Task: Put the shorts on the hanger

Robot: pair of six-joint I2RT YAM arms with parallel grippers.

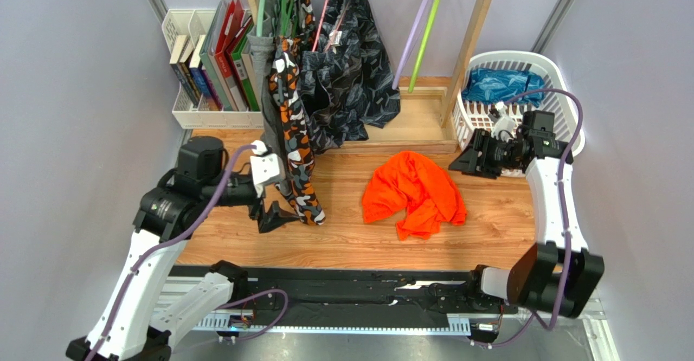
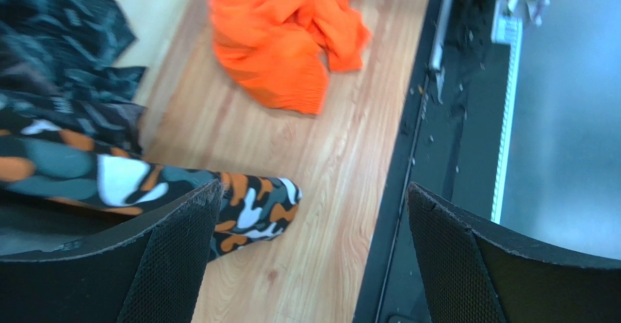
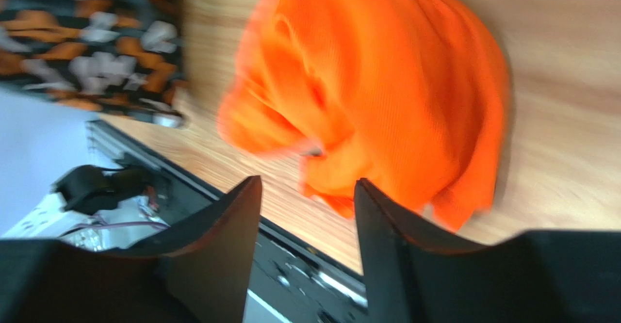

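Note:
The bright orange shorts [image 1: 414,192] lie crumpled on the wooden table, right of centre. They also show in the left wrist view [image 2: 284,39] and the right wrist view [image 3: 386,90]. The lime-green hanger [image 1: 427,32] hangs at the back beside a lavender one [image 1: 414,36]. My left gripper [image 1: 275,216] is wide open and empty, high above the table's left, with the camo garment [image 2: 248,206] against its left finger. My right gripper [image 1: 461,164] is open and empty, hovering just right of the shorts' upper edge, and shows in its wrist view [image 3: 306,214].
Black patterned shorts [image 1: 350,68] and the camo garment [image 1: 292,150] hang at back left. A white rack of books [image 1: 212,60] stands far left. A white laundry basket [image 1: 562,76] holding blue cloth is at right. A black rail [image 1: 366,288] runs along the front edge.

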